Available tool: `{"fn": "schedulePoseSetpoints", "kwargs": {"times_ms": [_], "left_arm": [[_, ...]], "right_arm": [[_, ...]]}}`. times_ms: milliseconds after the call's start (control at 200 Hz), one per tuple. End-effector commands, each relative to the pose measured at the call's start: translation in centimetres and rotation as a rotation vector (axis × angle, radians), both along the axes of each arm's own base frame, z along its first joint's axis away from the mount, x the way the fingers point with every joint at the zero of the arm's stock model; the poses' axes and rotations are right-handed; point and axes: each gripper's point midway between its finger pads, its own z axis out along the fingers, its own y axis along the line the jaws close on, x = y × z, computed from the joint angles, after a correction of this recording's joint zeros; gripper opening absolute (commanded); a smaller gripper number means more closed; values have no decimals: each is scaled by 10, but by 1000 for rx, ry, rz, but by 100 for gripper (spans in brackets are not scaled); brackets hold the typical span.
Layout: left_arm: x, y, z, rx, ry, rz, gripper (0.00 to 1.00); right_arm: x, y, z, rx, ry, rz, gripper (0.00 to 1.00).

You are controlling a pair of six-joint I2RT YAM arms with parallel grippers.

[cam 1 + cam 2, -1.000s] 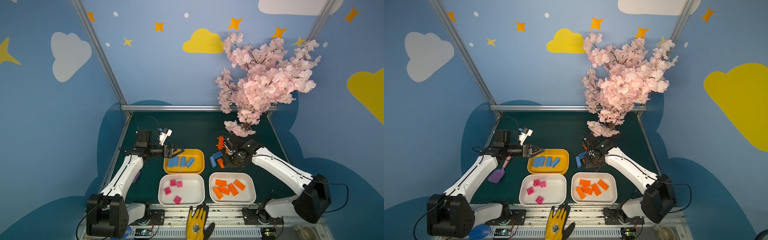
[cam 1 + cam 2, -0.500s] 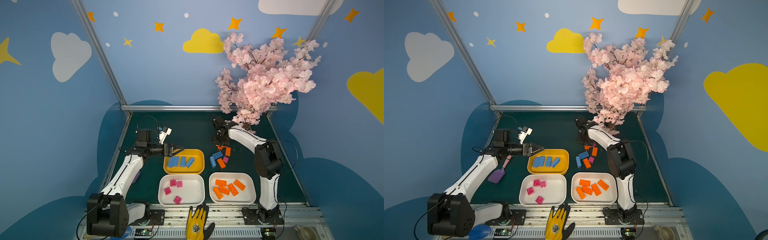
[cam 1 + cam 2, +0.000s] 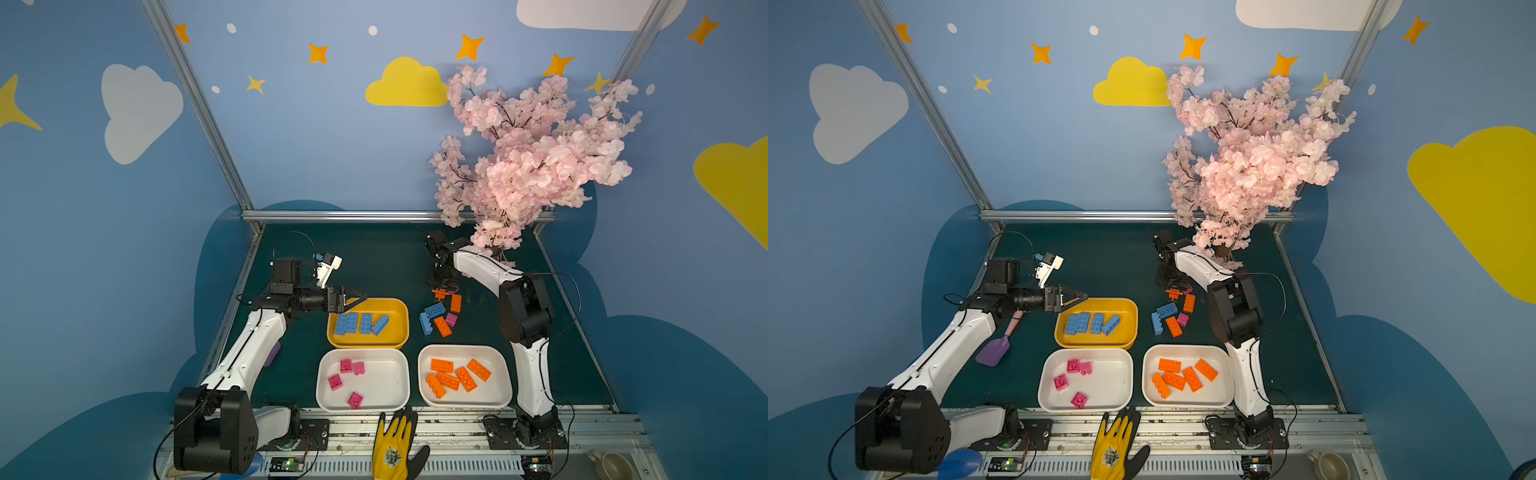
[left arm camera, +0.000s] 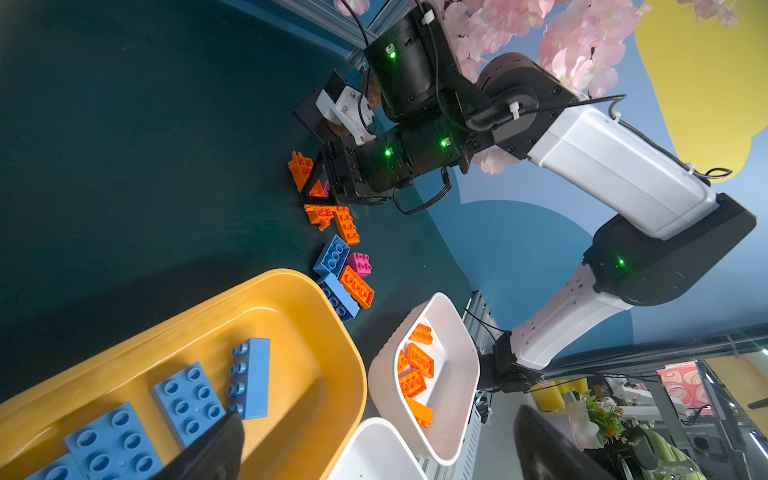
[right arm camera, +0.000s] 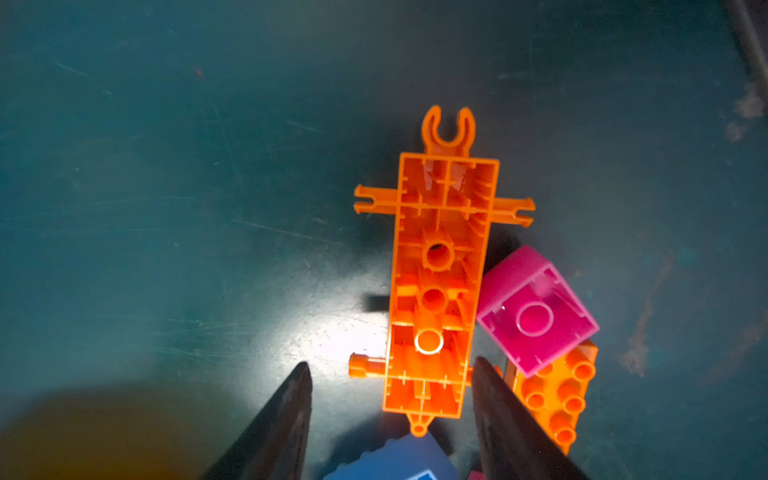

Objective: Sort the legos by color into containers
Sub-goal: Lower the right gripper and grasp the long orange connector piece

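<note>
Behind the dark green tabletop (image 3: 374, 257) stand blue cloud-painted walls (image 3: 311, 145).

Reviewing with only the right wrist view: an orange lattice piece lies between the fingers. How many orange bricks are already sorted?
Observer: Five orange bricks lie in the white tray on the right in both top views.
Operator: And the other gripper?
Observer: The left gripper hovers open and empty over the yellow tray, at its rim.
Operator: Anything blue not yet sorted?
Observer: Two blue bricks lie on the mat beside the yellow tray.
</note>
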Motion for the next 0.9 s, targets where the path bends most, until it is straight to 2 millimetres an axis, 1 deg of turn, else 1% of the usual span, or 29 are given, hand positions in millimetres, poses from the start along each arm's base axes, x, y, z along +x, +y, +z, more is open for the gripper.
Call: {"fn": "schedulePoseSetpoints", "kwargs": {"times_ms": [0, 70, 210, 320, 410, 571, 706, 781, 896], "left_arm": [[-1, 1, 1, 5, -9, -9, 99], [-1, 1, 1, 5, -6, -9, 99], [0, 1, 1, 6, -7, -7, 99], [0, 1, 2, 7, -9, -8, 99], [-2, 1, 1, 10, -4, -9, 99], [-4, 2, 0, 17, -4, -9, 99], [-3, 1, -2, 18, 3, -14, 99], [-3, 2, -2, 18, 4, -15, 99], [-2, 1, -5, 21, 9, -16, 99]], "right_arm": [[-3, -8, -17, -28, 51, 8, 60], [-2, -9, -19, -26, 58, 6, 59], [2, -3, -22, -18, 61, 31, 55], [10, -6, -24, -36, 51, 28, 50], [15, -8, -26, -37, 49, 22, 49], [22, -8, -28, -41, 40, 12, 52], [29, -8, -26, -41, 26, 6, 58], [32, -8, -24, -44, 15, 8, 59], [36, -14, -21, -31, 5, -33, 59]]}}
